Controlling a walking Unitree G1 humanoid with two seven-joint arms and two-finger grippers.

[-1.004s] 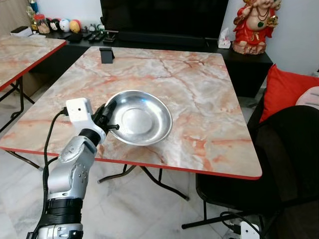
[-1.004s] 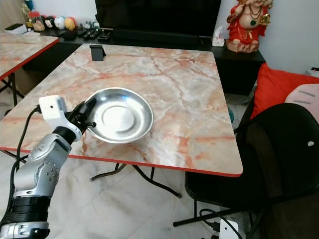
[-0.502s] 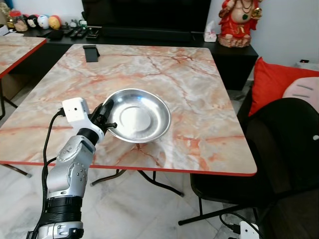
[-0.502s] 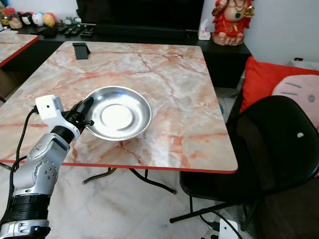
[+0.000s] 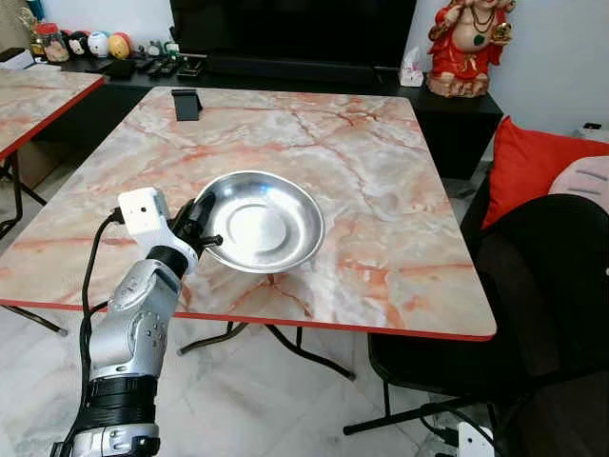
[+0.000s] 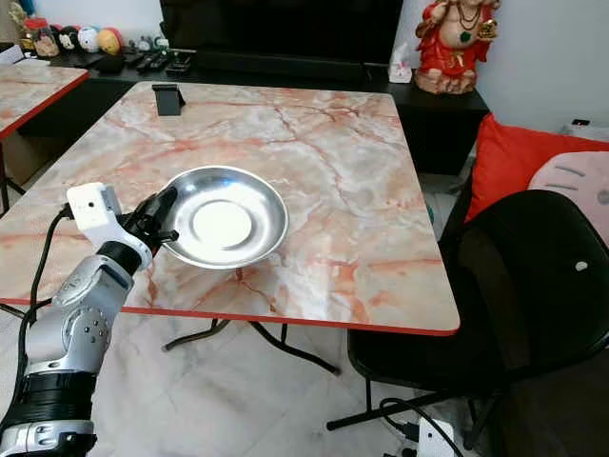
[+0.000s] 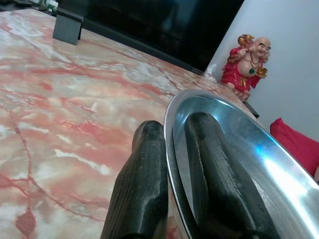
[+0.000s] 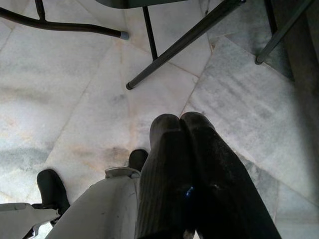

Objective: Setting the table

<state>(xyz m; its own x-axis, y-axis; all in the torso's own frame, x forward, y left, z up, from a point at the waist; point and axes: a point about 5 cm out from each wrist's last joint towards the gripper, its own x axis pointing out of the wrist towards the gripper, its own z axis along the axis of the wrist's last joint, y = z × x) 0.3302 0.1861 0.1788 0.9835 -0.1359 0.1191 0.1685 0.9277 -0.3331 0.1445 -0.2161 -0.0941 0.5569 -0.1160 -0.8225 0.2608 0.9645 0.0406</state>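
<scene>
The left pincer (image 5: 202, 227) was clamped on the near-left rim of the steel bowl (image 5: 259, 221), one black finger (image 7: 219, 184) inside the rim and the other outside. The bowl was held above the marble table (image 5: 381, 171), near its front edge. The right pincer (image 8: 182, 130) hung with fingers pressed together above the floor (image 8: 60, 99)

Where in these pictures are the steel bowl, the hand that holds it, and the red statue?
bowl (image 5: 257, 225): left eye view, on its flat bottom.
left gripper (image 7: 172, 130): left wrist view, between the two fingertips that clamp the rim.
statue (image 5: 464, 49): left eye view, on its red belly.
</scene>
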